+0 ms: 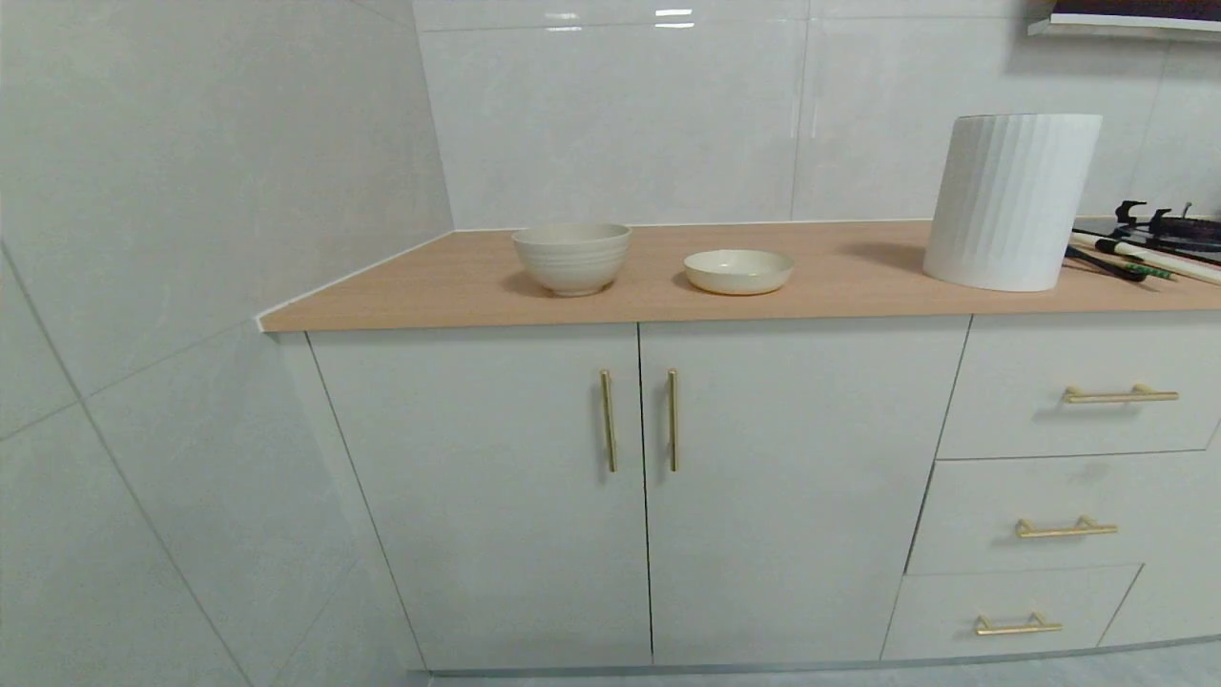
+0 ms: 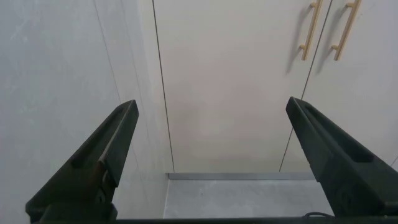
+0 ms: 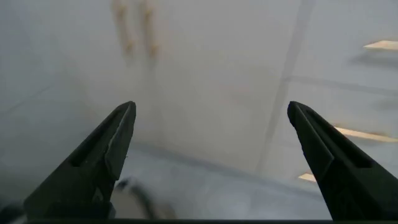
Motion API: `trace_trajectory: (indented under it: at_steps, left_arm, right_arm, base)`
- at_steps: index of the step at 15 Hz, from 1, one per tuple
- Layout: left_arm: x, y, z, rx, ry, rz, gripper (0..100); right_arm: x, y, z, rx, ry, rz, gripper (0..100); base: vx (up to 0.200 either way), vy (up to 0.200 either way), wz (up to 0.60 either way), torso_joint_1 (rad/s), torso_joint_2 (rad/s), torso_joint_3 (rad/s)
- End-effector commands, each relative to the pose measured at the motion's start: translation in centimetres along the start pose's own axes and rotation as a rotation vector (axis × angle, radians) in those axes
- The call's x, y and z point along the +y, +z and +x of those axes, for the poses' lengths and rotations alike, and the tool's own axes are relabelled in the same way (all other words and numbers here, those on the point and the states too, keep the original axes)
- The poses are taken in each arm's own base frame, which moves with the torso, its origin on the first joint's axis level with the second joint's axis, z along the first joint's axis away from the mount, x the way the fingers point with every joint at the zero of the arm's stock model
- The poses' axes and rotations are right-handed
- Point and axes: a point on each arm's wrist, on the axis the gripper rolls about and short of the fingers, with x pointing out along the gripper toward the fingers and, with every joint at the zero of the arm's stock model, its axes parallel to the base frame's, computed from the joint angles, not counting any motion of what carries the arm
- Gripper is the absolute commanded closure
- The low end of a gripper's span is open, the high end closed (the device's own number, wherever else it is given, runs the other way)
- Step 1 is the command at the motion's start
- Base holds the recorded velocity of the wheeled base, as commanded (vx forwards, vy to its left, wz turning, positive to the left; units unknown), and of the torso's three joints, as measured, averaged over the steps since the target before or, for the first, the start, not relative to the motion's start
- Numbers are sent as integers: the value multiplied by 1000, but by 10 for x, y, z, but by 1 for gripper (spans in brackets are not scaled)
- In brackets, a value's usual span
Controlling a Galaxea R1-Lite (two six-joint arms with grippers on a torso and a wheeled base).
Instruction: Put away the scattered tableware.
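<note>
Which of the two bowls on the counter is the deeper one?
The ribbed bowl on the left: it stands tall with steep sides, while the dish to its right is low and shallow.

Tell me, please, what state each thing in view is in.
bowl: upright
shallow dish: upright, empty
cabinet doors: both shut
drawers: all three shut
ribbed container: upright
left gripper: open, empty
right gripper: open, empty

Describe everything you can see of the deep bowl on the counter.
The bowl is deep, round and cream, seemingly ceramic, with fine ridges ringing its upper wall. It stands upright on the wooden counter, near its left corner, apart from the shallow dish to its right. Nothing else touches it.
</note>
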Motion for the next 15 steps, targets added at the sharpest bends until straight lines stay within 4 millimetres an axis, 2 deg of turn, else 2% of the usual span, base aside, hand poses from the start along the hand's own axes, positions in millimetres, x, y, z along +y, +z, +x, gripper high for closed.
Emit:
trace_trajectory:
  at_steps: [1, 2, 3, 4, 7, 8, 9, 12, 15]
  left_arm:
    - [0, 0, 0, 0, 1, 0, 0]
    - [0, 0, 0, 0, 1, 0, 0]
    - [0, 0, 0, 0, 1, 0, 0]
    - [0, 0, 0, 0, 1, 0, 0]
    - [0, 0, 0, 0, 1, 0, 0]
    - [0, 0, 0, 0, 1, 0, 0]
    - [0, 0, 0, 0, 1, 0, 0]
    - [0, 0, 0, 0, 1, 0, 0]
    - [0, 0, 0, 0, 1, 0, 0]
  right_arm:
    - [-9, 42, 74, 290, 268, 93, 0]
    - [-3, 64, 108, 339, 366, 102, 0]
    - [1, 68, 126, 367, 401, 101, 0]
    - [8, 74, 156, 385, 445, 100, 0]
    - [28, 79, 222, 372, 513, 124, 0]
    - [29, 79, 235, 368, 516, 127, 0]
    - [42, 78, 264, 369, 551, 123, 0]
    - [63, 73, 304, 409, 598, 175, 0]
    - [72, 61, 348, 448, 665, 228, 0]
  base:
    - [0, 0, 0, 0, 0, 0]
    - [0, 0, 0, 0, 0, 0]
    - [0, 0, 0, 0, 0, 0]
    - [0, 0, 0, 0, 0, 0]
    - [0, 0, 0, 0, 0, 0]
    - [0, 0, 0, 0, 0, 0]
    - [0, 0, 0, 0, 0, 0]
    - [0, 0, 0, 0, 0, 0]
    - [0, 0, 0, 0, 0, 0]
